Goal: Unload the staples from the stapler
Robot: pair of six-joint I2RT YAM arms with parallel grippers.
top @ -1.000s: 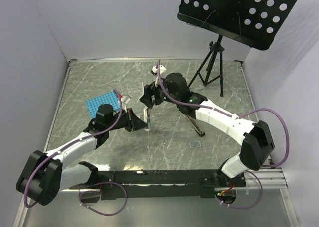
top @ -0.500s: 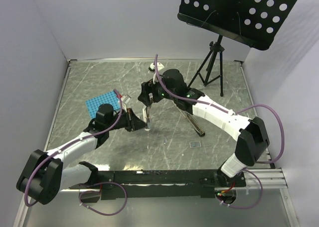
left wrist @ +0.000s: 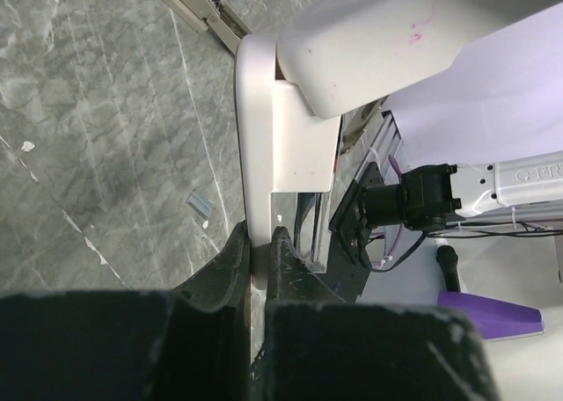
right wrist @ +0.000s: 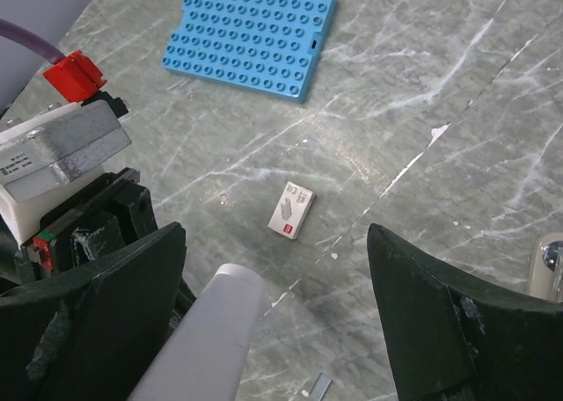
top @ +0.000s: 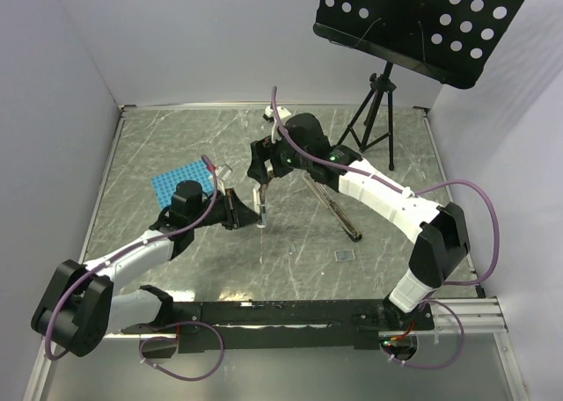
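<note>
**Left gripper** [left wrist: 258,253] is clenching the lower end of the stapler [left wrist: 264,128], holding it upright near the middle of the marble table [top: 176,137]. **Right gripper** [right wrist: 274,326] is hovering just above the stapler's top, jaws spread wide, grasping nothing. A blue studded plate [right wrist: 251,36], a small white block [right wrist: 293,209] and a dark slim bar [top: 339,212] are lying nearby. A tripod [top: 374,111] is standing at the rear right.

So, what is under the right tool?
Under the right tool stands the stapler, its top end seen between the fingers. Below, a small white block lies on the table. The stapler's lower part and the table beneath it are covered.
</note>
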